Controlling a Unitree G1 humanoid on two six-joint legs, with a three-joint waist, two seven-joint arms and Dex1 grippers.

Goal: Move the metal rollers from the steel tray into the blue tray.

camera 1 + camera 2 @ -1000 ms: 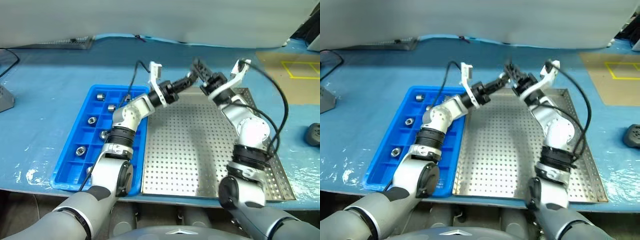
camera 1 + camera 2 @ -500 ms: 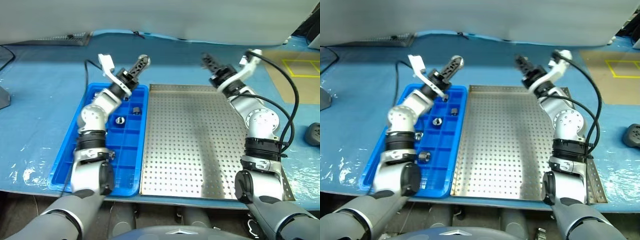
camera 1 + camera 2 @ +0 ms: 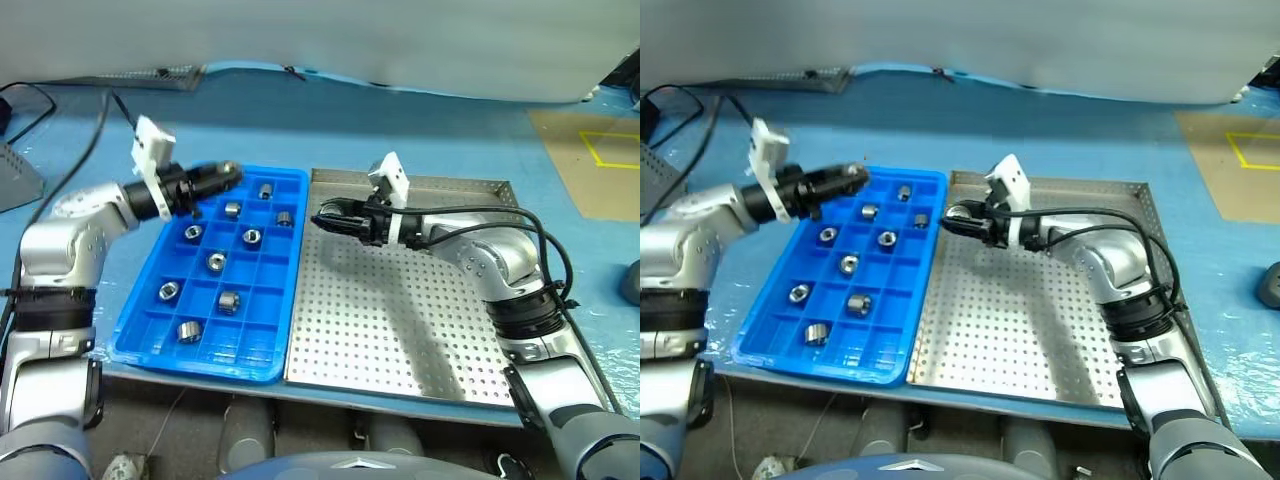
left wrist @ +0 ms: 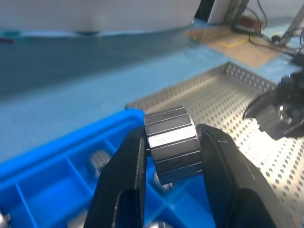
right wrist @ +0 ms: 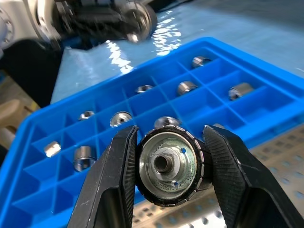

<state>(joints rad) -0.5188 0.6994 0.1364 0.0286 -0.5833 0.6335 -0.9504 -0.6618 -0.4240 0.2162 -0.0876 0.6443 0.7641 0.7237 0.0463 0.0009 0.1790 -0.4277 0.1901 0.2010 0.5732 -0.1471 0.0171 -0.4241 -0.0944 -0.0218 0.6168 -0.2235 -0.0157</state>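
Left hand (image 3: 228,174) clamps a roller (image 4: 172,144) over the blue tray's (image 3: 150,320) far end. Right hand (image 3: 322,217) grips another roller (image 5: 169,165) above the steel tray's (image 3: 400,330) far-left corner. More rollers sit in compartments.

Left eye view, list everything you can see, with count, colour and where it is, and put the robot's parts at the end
Blue tray: one, bright blue, on the table left of the steel tray.
Steel tray: one, silver, perforated, no loose rollers on its floor.
Metal rollers: nine lying in blue tray compartments, silver; two more held.
Table: one, blue cover.
Left gripper: black fingers, shut on a roller over the blue tray's far end.
Right gripper: black fingers, shut on a roller by the trays' shared edge.
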